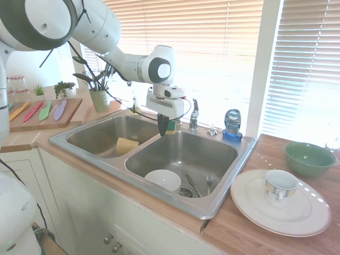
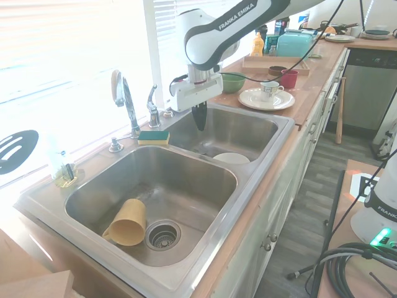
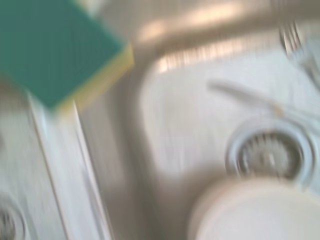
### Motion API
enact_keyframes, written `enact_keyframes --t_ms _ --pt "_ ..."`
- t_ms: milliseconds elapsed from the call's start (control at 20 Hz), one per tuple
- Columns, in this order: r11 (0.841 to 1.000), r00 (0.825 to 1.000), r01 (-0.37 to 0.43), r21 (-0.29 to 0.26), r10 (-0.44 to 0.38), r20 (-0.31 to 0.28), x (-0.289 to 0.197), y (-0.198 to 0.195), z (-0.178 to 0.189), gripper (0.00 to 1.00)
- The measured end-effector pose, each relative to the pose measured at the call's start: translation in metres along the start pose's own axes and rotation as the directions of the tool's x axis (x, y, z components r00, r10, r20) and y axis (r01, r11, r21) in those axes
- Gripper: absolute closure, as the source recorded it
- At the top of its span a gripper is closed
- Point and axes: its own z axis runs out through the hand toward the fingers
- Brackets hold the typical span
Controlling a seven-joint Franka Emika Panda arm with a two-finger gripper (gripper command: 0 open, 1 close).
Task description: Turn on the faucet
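Above the sink basin with the white bowl we saw the gripper (image 2: 200,121) with its jaws pressed together, holding nothing, just beside the sponge (image 2: 153,137). The faucet (image 2: 124,99) stood behind, its lever (image 2: 152,99) untouched.

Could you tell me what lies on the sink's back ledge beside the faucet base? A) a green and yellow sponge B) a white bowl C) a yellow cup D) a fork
A: the green and yellow sponge lies flat on the sink ledge right by the faucet base.
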Motion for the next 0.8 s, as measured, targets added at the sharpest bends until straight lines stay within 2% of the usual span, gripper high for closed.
enact_keyframes --t_ms 50,100,350,800 --pt "1.0 1.0 0.004 -0.006 -0.004 0.003 -0.007 0.013 -0.001 1.0" --pt "1.0 1.0 0.008 -0.01 -0.008 0.005 -0.014 0.025 -0.001 0.0" --pt "1.0 1.0 0.016 -0.007 -0.016 0.0 -0.035 0.069 -0.008 0.0" --pt "1.0 1.0 0.023 0.002 -0.023 -0.005 -0.036 0.08 -0.01 0.0"
